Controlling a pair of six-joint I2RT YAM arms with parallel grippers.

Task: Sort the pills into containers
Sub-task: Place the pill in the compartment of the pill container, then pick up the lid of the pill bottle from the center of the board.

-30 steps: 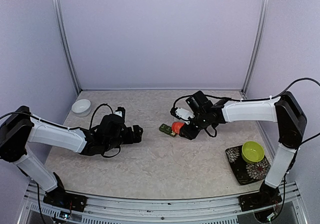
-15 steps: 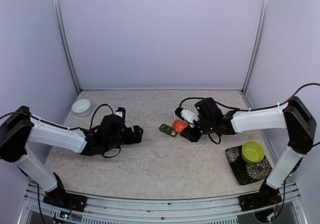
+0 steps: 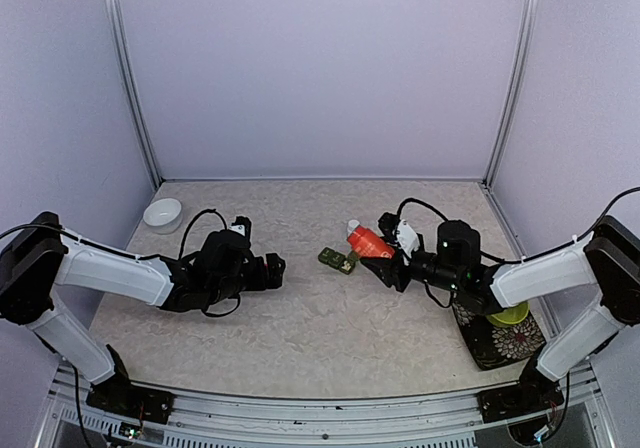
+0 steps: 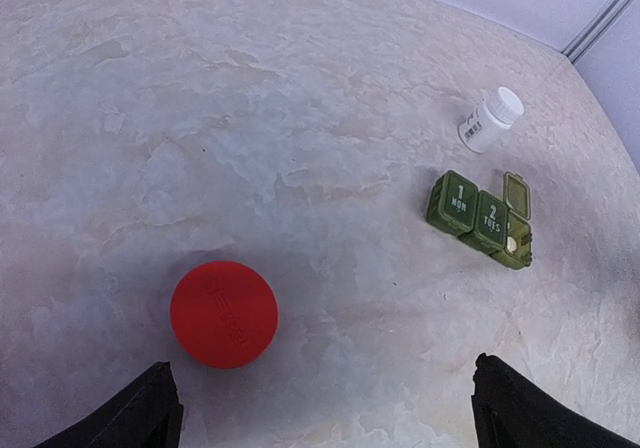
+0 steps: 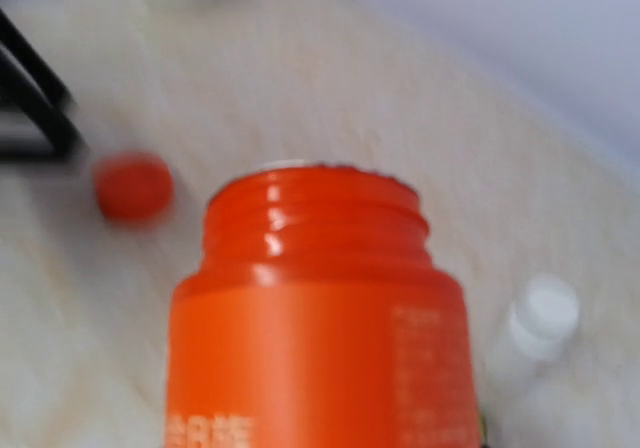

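Down under both arms, a pale table [image 3: 330,353]. Back behind the right gripper [image 3: 388,258], under that arm, a dark flowery plate [image 3: 492,346] with a lime bowl [image 3: 513,315] on it, partly hidden by the arm. Far behind the left gripper [image 3: 272,268], off by the back corner, a white bowl [image 3: 163,213].

Squeezed tight in the right gripper, an orange bottle [image 3: 367,243], tipped over, no lid on, mouth pointing away from the gripper. Just past that mouth and lower down, lying on the table, the green pill box [image 3: 336,259]. Touching the bottle or not, hard to tell.

Low over the table at the left gripper, fingers [image 4: 140,418] spread wide apart. Well ahead of it and off to its right, the same pill box, three little squares in a row, end lid flipped up. Close in front, nearer its left finger, a round red cap [image 4: 223,314]. A bit past the pill box, a small white bottle [image 4: 490,120].
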